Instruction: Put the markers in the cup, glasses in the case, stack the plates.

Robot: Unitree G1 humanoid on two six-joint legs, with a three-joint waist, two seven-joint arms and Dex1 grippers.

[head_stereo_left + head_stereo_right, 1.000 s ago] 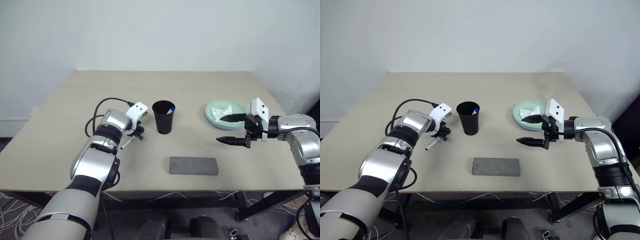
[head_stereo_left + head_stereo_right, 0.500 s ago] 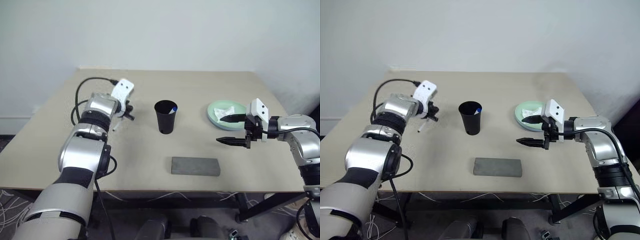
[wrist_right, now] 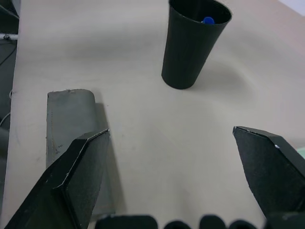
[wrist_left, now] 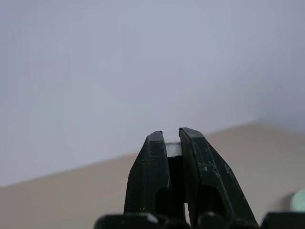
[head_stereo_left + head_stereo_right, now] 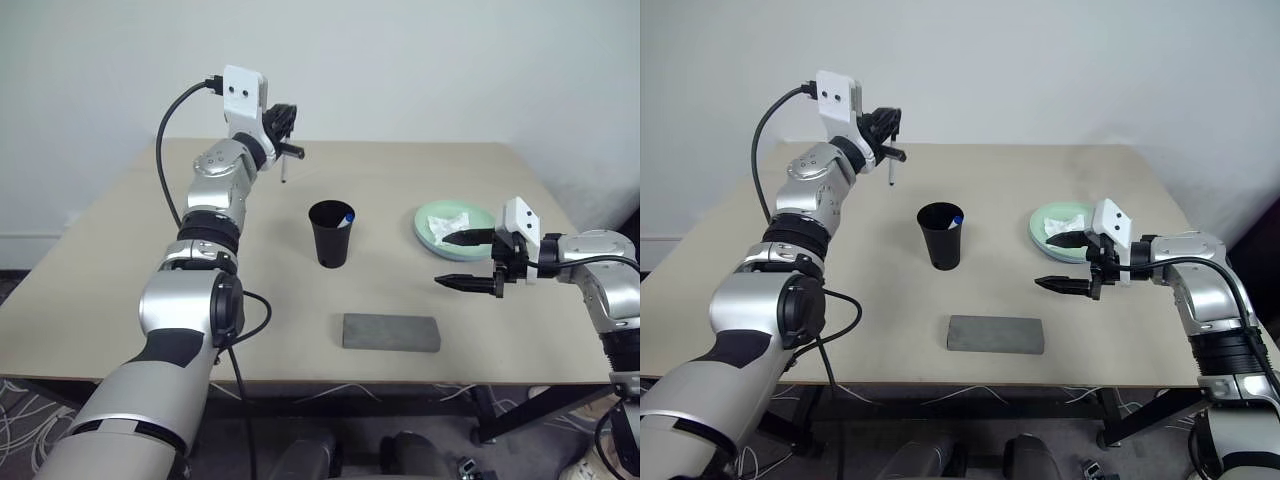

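carrying the second marker up toward the cup

**scene, largest to smallest.** the table (image 5: pixel 150 300) fills the middle of the frame. low in the centre lies the grey case (image 5: pixel 390 332), lid down; the glasses are not visible, so i cannot tell whether they are inside. at centre right sits the mint green plate (image 5: pixel 432 238) with a crumpled white tissue (image 5: pixel 443 222) on it; a blue plate under it cannot be made out. the black cup (image 5: pixel 330 233) stands upright at centre, a blue-capped marker (image 5: pixel 345 216) already poking up at its rim.

**grippers.** the left gripper (image 5: pixel 284 122), in the upper left of the frame, is clamped on the other marker (image 5: pixel 283 168), which hangs down from its fingers, above the table and well apart from the cup. the right gripper (image 5: pixel 468 259), at centre right just beside the plate, has its fingers spread wide and empty.

**step and next move.** the marker step looks half done. the next move likely calls for bringing the held marker over the cup's mouth, tip down, lowering it, then releasing.
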